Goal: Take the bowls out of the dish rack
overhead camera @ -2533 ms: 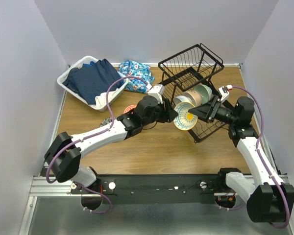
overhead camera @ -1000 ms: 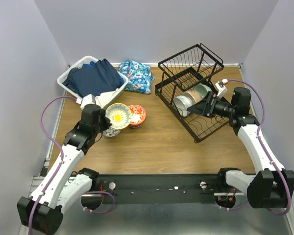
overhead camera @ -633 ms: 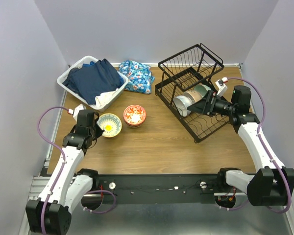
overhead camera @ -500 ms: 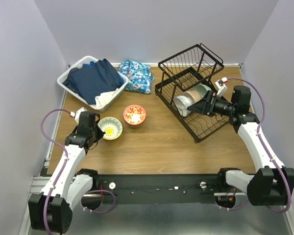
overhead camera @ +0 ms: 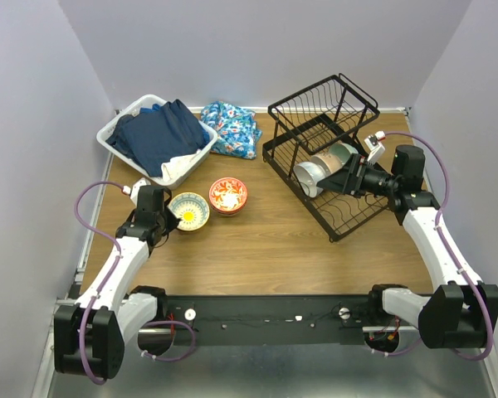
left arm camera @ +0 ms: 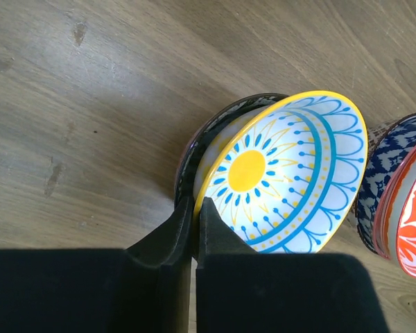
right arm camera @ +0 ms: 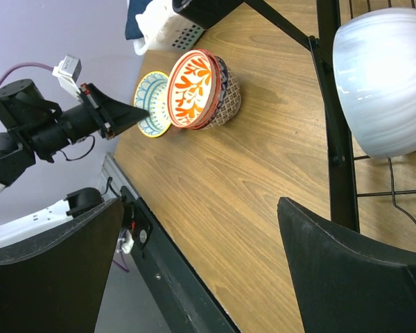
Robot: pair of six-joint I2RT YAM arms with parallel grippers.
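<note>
While the left gripper (left arm camera: 195, 202) pinches the rim of the yellow bowl (left arm camera: 284, 173), that bowl sits tilted inside a dark-rimmed bowl (left arm camera: 209, 132) on the table (overhead camera: 274, 249), at the near left. Just beside it stands the red bowl (overhead camera: 228, 195), nested in a blue bowl (left arm camera: 383, 163). So four bowls are out of the rack (overhead camera: 325, 98), and the yellow one looks set down but not let go.

The right gripper (right arm camera: 201, 205) is spread wide and holds nothing. It hovers at the rack's near right side, aimed at the row of bowls (overhead camera: 328, 162) standing on edge in the lower tier. The white bowl (right arm camera: 388, 83) is the front one, up and to the right of the fingers in the wrist view, just past the rack's edge. How many bowls stand behind it I cannot tell for sure. From above the row shows perhaps three or four.

The step in hand, as I judge it, is the release of the yellow bowl, while the right side is ready for the next pick. Left should open and lift away without dragging the rim, since the leaning bowl may rock as it settles. Right then needs to reach in over the rack's edge, take the white bowl's rim between its fingers, close, and draw it clear of the wires before swinging toward the table.
</note>
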